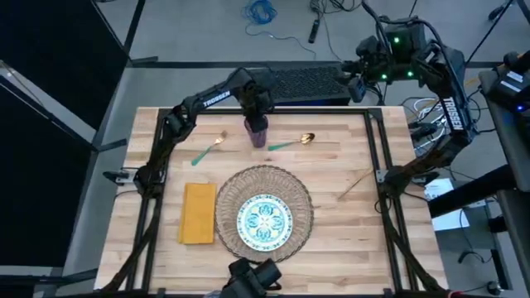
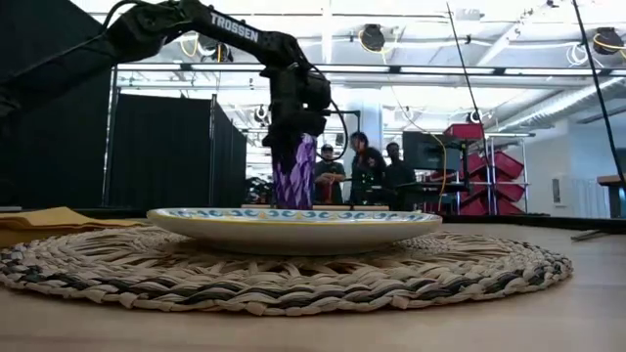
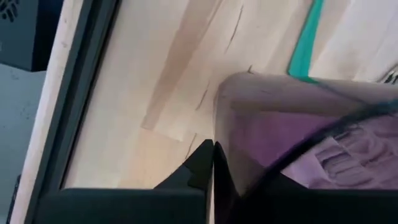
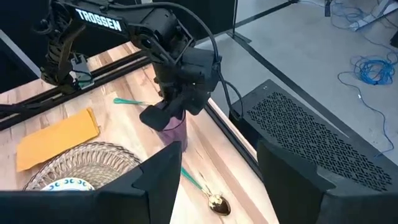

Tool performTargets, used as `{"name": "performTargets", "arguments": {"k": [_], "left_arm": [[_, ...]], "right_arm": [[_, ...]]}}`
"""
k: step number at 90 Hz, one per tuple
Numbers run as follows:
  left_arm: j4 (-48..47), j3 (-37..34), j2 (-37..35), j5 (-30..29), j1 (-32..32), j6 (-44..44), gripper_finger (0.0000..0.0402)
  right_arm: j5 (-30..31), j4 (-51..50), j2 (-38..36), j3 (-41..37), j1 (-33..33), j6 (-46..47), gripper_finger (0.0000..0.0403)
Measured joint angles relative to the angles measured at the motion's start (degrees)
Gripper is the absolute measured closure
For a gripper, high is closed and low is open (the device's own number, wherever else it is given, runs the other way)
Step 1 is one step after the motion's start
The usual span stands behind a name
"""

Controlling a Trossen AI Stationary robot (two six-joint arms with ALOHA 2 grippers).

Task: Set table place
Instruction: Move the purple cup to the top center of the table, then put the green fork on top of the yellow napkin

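A small purple cup (image 1: 258, 132) stands upright near the table's far edge, between a teal-handled fork (image 1: 209, 149) and a teal-handled spoon (image 1: 291, 142). My left gripper (image 1: 255, 112) comes down on the cup from above and is shut on it. Toward the near edge, the white and teal plate (image 1: 265, 222) lies on the round woven placemat (image 1: 300, 192). A yellow napkin (image 1: 199, 213) lies flat to the placemat's left. My right gripper (image 4: 217, 180) hangs open and holds nothing, raised beyond the table's far right corner. My left gripper holds the cup by its rim (image 3: 219, 93), the fingers pointing down from above. One finger (image 3: 199, 167) lies against the outside of the cup wall; the other seems to be inside the cup. The cup (image 4: 175, 132) stays upright; the plate hides whether its base touches the table.
A thin gold piece of cutlery (image 1: 354, 184) lies at the table's right, near a black rail (image 1: 373, 149). A black perforated box (image 1: 302, 83) stands just past the far edge. People stand in the room behind (image 2: 367, 166). Bare wood shows right of the placemat.
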Motion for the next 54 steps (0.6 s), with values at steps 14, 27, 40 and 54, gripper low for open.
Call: {"name": "performTargets", "arguments": {"k": [14,27,40,54], "left_arm": [[-1.01,0.00,-0.22,0.02,-0.06,0.06,0.0318],[-1.10,-0.02,-0.84,0.03,-0.09,0.27,0.0293],[-0.81,-0.02,-3.45,1.08,-0.09,0.18,0.0288],[-0.94,-0.02,-6.93,1.18,-0.11,0.18,0.0287]], "right_arm": [[0.02,0.02,0.00,0.00,0.00,-0.31,0.0206],[0.04,0.02,0.00,0.00,0.00,-0.66,0.0206],[0.13,0.04,0.00,0.00,0.00,-1.11,0.0206],[0.13,0.22,0.00,0.00,0.00,-1.21,0.0206]]}}
